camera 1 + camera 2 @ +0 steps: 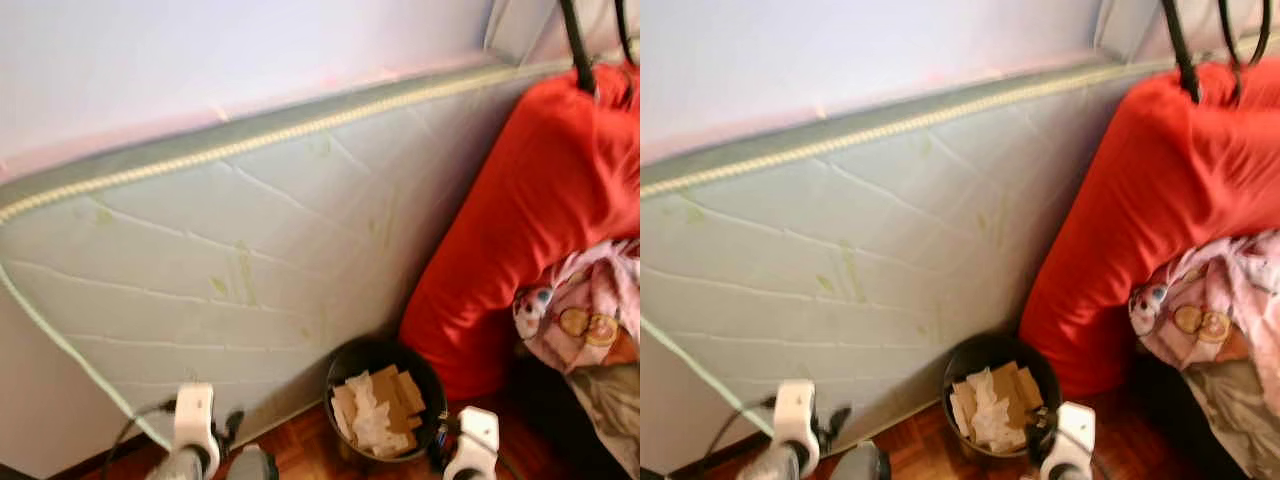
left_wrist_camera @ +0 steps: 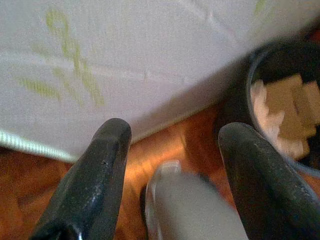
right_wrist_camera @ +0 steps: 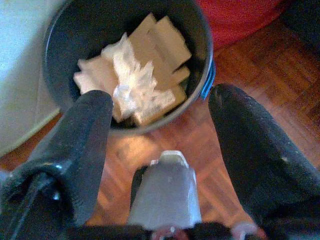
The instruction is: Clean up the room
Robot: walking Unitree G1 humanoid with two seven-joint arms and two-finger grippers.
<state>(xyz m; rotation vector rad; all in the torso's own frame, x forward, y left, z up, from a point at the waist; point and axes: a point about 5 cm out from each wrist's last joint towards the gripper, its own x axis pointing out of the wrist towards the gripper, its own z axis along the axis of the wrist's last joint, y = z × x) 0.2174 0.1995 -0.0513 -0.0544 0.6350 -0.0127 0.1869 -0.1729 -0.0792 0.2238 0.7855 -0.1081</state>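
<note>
- Head view: a black waste bin (image 1: pixel 385 400) of paper scraps (image 1: pixel 376 410) stands on the wood floor (image 1: pixel 300 450), against a leaning pale mattress (image 1: pixel 230 260), beside a red cushion (image 1: pixel 520 220).
- Left wrist: my left gripper (image 2: pixel 172 165) is spread wide, empty, near the mattress's foot.
- Right wrist: my right gripper (image 3: pixel 160 130) gapes wide, empty, seemingly just above the bin's rim; blurred.
</note>
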